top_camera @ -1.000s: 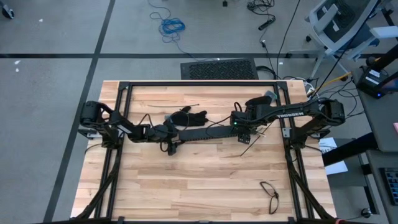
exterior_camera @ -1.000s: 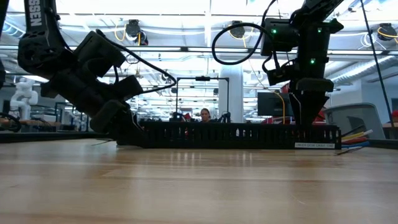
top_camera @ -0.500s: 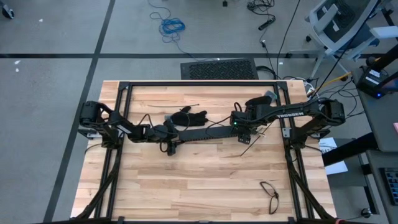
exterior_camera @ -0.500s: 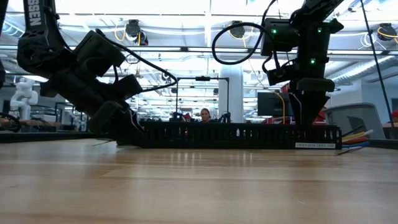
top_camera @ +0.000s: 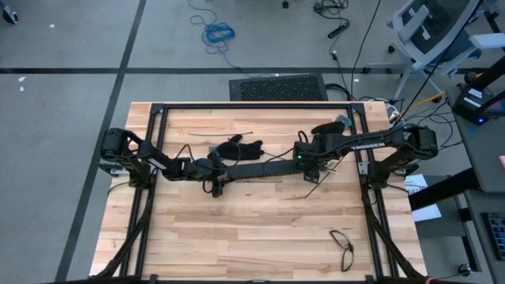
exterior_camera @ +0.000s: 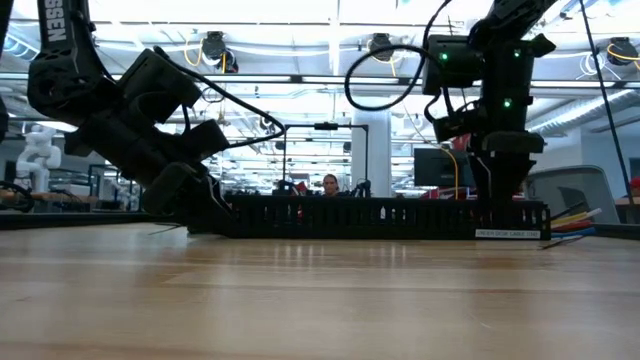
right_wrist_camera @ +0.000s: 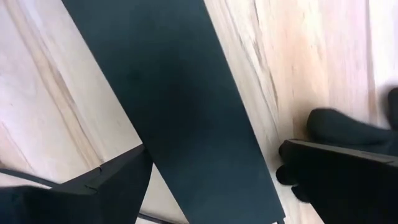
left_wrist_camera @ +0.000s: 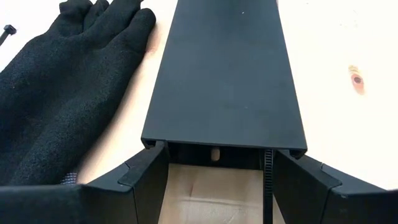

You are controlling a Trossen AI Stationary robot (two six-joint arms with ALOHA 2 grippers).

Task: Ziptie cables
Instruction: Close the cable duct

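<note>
A long black slotted bar (top_camera: 264, 169) lies flat across the table's middle. My left gripper (left_wrist_camera: 221, 163) is at its left end, fingers closed against it. Near the bar's right end my right gripper (right_wrist_camera: 214, 151) points down and is open, one finger on each side of the bar (right_wrist_camera: 168, 93), which runs slantwise between them; I cannot tell whether they touch it. Coloured cables (exterior_camera: 570, 216) stick out of the bar's right end onto the table. A thin black strip (left_wrist_camera: 268, 180) runs beside one left finger. My left gripper holds the slotted bar by its left end (left_wrist_camera: 224, 147), between its two fingers. The fingertips (left_wrist_camera: 155, 163) meet the end's two corners, just under the lid's edge. They slant down from the table's left and lie along the bar. The bar rests flat on the table.
A black glove (top_camera: 237, 148) lies just beyond the bar's left part, close to my left gripper. A pair of black-framed glasses lies near the front right corner. Thin black strips (top_camera: 316, 189) lie by the right gripper. A black frame (top_camera: 252, 106) borders the tabletop.
</note>
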